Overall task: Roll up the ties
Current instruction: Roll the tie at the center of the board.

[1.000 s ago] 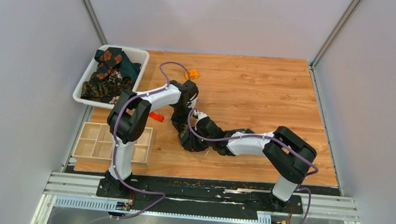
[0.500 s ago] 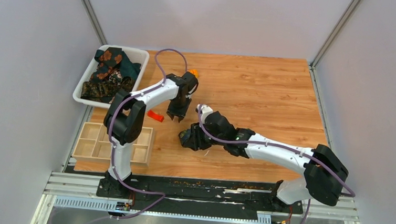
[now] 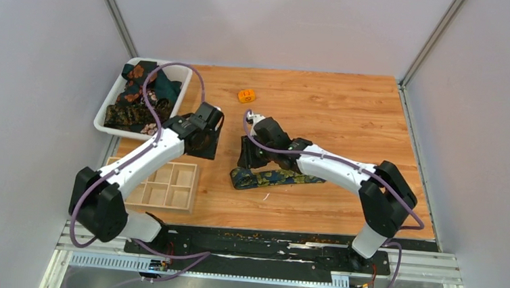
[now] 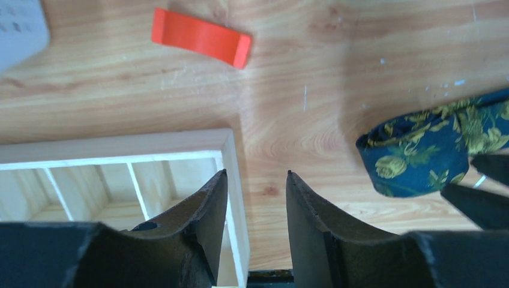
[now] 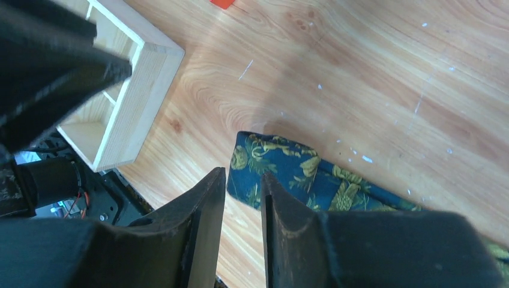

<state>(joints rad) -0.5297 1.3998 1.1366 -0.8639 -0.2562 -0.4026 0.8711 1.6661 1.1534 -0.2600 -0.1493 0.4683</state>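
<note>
Top external view: one pale wooden compartment box [image 3: 181, 194] sits on the wooden worktop [image 3: 349, 117], and near it one navy necktie with yellow-green flowers [image 3: 273, 178] lies stretched out, one end already curled over. Right gripper [image 5: 243, 174] hovers over that end, fingers barely apart, empty; left gripper [image 4: 255, 177], wider apart and empty, hangs by the box, seemingly to help. Beyond: one red plastic piece [image 4: 201, 37], one orange cube [image 3: 246, 95], one white bin [image 3: 111, 101] heaped with dark green floral ties [image 3: 140, 99], too tangled to count.
</note>
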